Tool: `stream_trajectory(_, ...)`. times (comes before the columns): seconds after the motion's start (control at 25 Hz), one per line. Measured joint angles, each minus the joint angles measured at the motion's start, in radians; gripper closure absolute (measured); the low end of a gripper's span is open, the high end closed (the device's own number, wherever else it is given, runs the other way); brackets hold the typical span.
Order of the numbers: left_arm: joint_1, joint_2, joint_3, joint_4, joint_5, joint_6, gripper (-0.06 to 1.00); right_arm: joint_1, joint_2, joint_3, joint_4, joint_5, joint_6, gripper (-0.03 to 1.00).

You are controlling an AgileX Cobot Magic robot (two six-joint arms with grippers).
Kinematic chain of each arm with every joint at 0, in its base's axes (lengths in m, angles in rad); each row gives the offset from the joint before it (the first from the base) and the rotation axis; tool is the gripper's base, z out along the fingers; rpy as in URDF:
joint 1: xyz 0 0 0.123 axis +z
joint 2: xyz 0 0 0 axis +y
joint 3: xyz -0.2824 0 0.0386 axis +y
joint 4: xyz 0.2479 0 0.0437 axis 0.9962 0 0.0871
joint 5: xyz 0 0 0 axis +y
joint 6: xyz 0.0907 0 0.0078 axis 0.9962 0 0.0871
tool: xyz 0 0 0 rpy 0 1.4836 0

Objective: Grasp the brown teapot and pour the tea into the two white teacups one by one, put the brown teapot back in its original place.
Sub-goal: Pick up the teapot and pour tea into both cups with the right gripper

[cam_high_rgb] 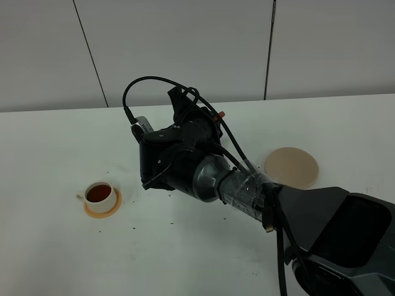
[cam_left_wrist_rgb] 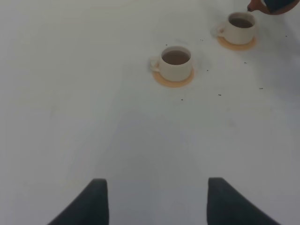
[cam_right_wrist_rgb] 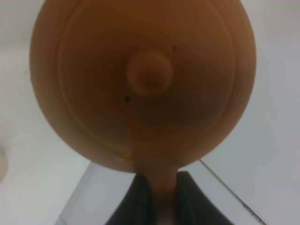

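On the left of the white tabletop (cam_high_rgb: 55,246), a white teacup (cam_high_rgb: 100,195) full of dark tea (cam_high_rgb: 98,193) sits on its orange saucer (cam_high_rgb: 102,208). The left wrist view shows that cup (cam_left_wrist_rgb: 176,62) and a second filled teacup (cam_left_wrist_rgb: 241,26) well apart, each on a saucer, with the teapot's spout (cam_left_wrist_rgb: 272,5) just above the farther one. The left gripper (cam_left_wrist_rgb: 157,199) hovers over bare tabletop, its jaws spread wide and empty. At centre, the right arm (cam_high_rgb: 185,157) reaches across and hides the second cup in the high view. The right gripper (cam_right_wrist_rgb: 159,197) has its jaws clamped on the handle of the brown teapot (cam_right_wrist_rgb: 143,84), lid and knob facing the wrist camera. Farther right, the beige coaster (cam_high_rgb: 291,167) lies bare.
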Motion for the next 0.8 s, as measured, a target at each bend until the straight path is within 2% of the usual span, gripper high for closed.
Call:
stream_trajectory(0.4,0.000,0.000,0.000,0.000,0.000,0.000,0.41,0.000,0.000,0.000,0.021,0.000,0.003,0.88)
stream_trajectory(0.8,0.000,0.000,0.000,0.000,0.000,0.000,0.41,0.000,-0.001,0.000,0.076,0.048,0.095,0.88)
